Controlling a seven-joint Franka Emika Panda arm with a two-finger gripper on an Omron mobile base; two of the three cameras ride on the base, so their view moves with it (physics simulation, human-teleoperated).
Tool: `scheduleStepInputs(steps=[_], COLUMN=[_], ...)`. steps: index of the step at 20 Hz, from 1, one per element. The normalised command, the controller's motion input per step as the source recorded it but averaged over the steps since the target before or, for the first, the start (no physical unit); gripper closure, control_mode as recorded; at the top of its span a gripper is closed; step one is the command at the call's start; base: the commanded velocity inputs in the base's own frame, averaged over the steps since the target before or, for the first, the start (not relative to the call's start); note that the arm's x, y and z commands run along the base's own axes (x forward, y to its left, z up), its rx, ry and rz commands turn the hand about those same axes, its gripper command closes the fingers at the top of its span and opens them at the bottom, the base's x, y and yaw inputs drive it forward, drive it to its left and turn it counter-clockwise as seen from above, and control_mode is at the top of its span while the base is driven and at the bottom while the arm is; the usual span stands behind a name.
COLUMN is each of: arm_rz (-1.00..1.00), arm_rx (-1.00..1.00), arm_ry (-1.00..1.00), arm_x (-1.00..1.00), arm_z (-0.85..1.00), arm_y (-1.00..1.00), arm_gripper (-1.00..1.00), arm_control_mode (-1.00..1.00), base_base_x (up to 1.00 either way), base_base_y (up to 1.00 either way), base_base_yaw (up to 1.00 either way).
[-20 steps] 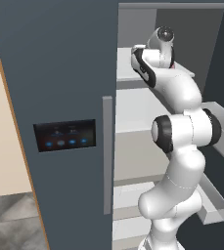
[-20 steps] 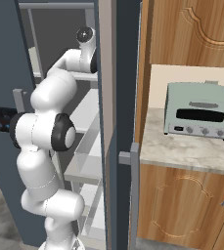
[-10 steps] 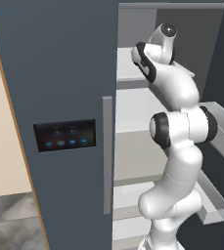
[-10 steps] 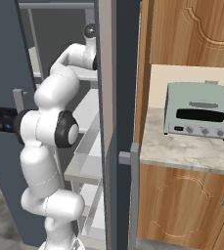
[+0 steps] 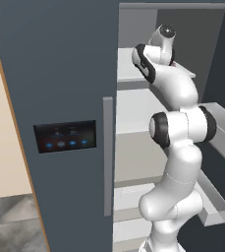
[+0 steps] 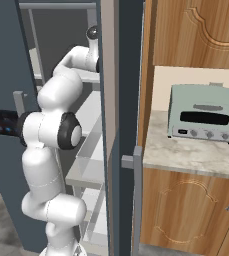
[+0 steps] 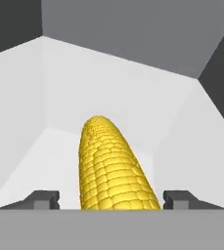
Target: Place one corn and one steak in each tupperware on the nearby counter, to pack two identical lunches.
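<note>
corn (image 7: pixel 114 168) lies on the white fridge shelf (image 7: pixel 30 161), its tip pointing to 12 o'clock, between the tips of the claw (image 7: pixel 114 199), whose jaws stand apart, not touching it; best to squeeze evenly at mid-cob before lifting.

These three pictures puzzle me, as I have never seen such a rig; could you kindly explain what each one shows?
It is a white robot arm on a driving base, in a simulated kitchen. Two cameras ride behind it, left and right; both show it reaching onto a shelf of an open dark fridge. The right one also shows a pale-green toaster oven on the beige counter. The third camera sits on the hand and looks along the gripper: its two dark fingers stand either side of a yellow corn lying on the white shelf. The fingers stand apart with gaps to the cob, so it is not gripped yet.
</note>
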Motion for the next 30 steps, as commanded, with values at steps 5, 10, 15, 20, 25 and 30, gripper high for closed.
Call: scheduleStepInputs(steps=[5,10,15,20,25,30], arm_rz=[0.01,-0.01,-0.04,-0.06,-0.09,-0.14], arm_rx=[-0.16,-0.03,0.0,0.01,0.09,0.05], arm_ry=[0.17,-0.02,-0.09,-0.13,-0.01,0.0], arm_x=[-0.01,-0.25,-0.6,-0.9,-1.0,-1.0], arm_z=[-0.51,-0.45,-0.53,-0.54,0.04,0.06], arm_y=[0.25,0.12,0.12,0.16,0.0,0.01], arm_gripper=[1.0,1.0,1.0,1.0,1.0,1.0], arm_control_mode=[-1.0,-1.0,-1.0,-1.0,-1.0,-1.0], base_base_x=[0.0,0.0,0.0,0.0,0.0,0.0], base_base_y=[0.0,0.0,0.0,0.0,0.0,0.0], base_base_yaw=[0.0,0.0,0.0,0.0,0.0,0.0])
